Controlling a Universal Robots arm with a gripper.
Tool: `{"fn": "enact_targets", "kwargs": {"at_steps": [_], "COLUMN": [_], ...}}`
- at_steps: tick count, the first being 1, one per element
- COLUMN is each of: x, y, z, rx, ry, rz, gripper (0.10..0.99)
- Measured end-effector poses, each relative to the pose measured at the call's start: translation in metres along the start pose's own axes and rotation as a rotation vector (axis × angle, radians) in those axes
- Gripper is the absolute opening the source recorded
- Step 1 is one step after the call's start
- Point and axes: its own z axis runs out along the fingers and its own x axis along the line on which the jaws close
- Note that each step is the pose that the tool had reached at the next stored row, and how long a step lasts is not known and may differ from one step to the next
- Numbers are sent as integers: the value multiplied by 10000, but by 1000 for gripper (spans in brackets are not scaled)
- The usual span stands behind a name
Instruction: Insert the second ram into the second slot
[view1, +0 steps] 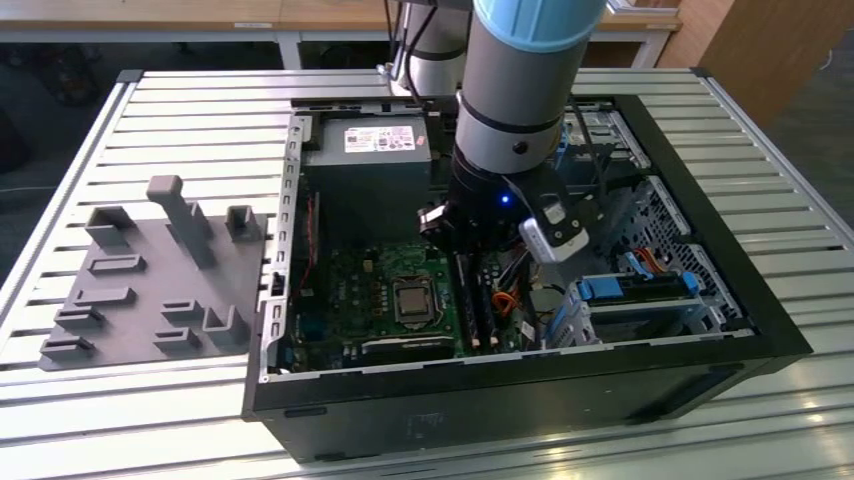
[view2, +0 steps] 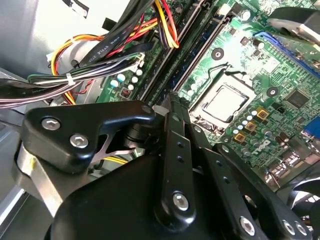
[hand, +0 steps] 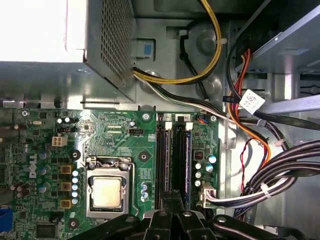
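- The second ram (view1: 489, 320) is seen in the exterior view standing on edge in a slot of the green motherboard (view1: 360, 290), inside the open black computer case (view1: 694, 345) that lies on the slatted counter (view1: 174, 120).
- In that view the hand (view1: 467, 245) is held just above the far end of the memory slots, under the blue-lit wrist of the arm (view1: 514, 110); a grey fixture tray (view1: 147, 270) lies on the counter at the exterior view's left, close beside the case.
- In the second wrist view the black fingers (view2: 175, 145) are drawn close together, and whether anything is pinched between them cannot be told; beyond them the processor socket (view2: 225, 102) and a bundle of coloured cables (view2: 100, 55) are seen.
- In the first wrist view the second ram (hand: 180, 157) is seated as a dark strip in one of the parallel slots, beside the processor socket (hand: 107, 192), with the fingertips (hand: 172, 200) just at its near end.
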Motion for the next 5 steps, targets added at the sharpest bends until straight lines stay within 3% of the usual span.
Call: {"fn": "enact_targets", "kwargs": {"at_steps": [5], "x": [0], "y": [0], "z": [-2], "rx": [2], "ry": [1], "rz": [0], "gripper": [106]}}
